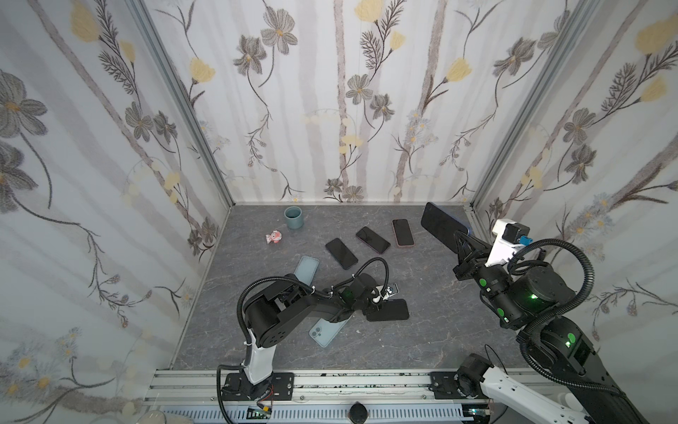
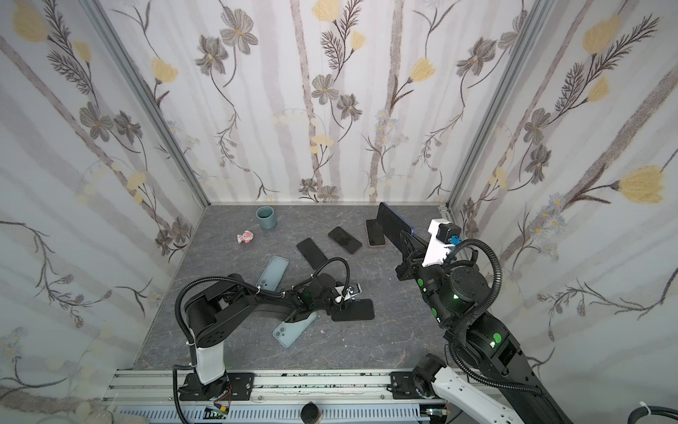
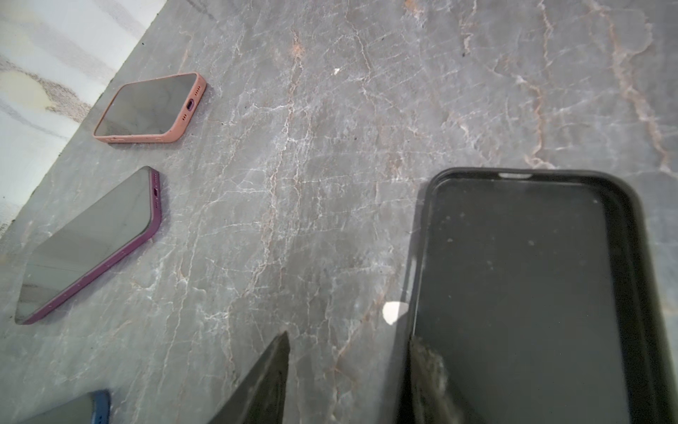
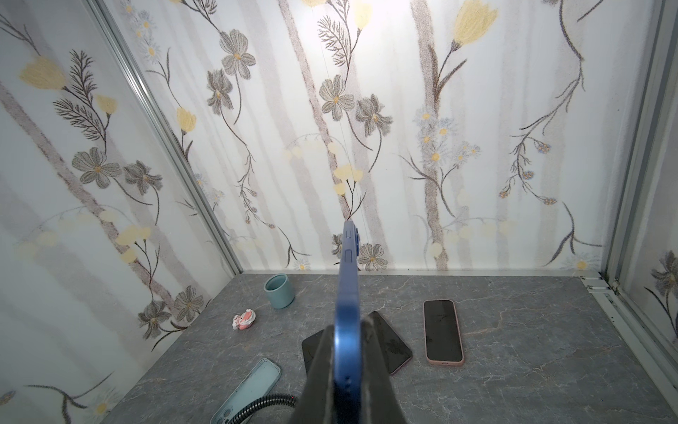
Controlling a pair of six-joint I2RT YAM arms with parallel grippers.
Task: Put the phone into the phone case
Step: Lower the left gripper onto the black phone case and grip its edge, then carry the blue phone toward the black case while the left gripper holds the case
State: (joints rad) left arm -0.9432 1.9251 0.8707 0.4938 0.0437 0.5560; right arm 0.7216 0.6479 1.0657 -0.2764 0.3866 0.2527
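My right gripper (image 1: 458, 240) (image 4: 346, 348) is shut on the lower end of a blue phone (image 1: 440, 224) (image 2: 394, 224) (image 4: 346, 286). The phone is held up on edge in the air over the back right of the table. A black phone case (image 1: 390, 309) (image 2: 354, 310) (image 3: 532, 293) lies open side up and empty in the middle of the table. My left gripper (image 1: 370, 312) (image 3: 352, 347) is low at the case's end and open. One of its fingers (image 3: 425, 367) is inside the case and the other rests on the table outside the case wall.
Three phones in cases lie at the back: dark (image 1: 341, 253), purple (image 1: 372, 239) (image 3: 91, 242) and pink (image 1: 403, 232) (image 3: 146, 106). Two light-blue cases (image 1: 306, 270) (image 1: 326, 332) lie by the left arm. A teal cup (image 1: 293, 216) and a small pink toy (image 1: 274, 236) stand back left.
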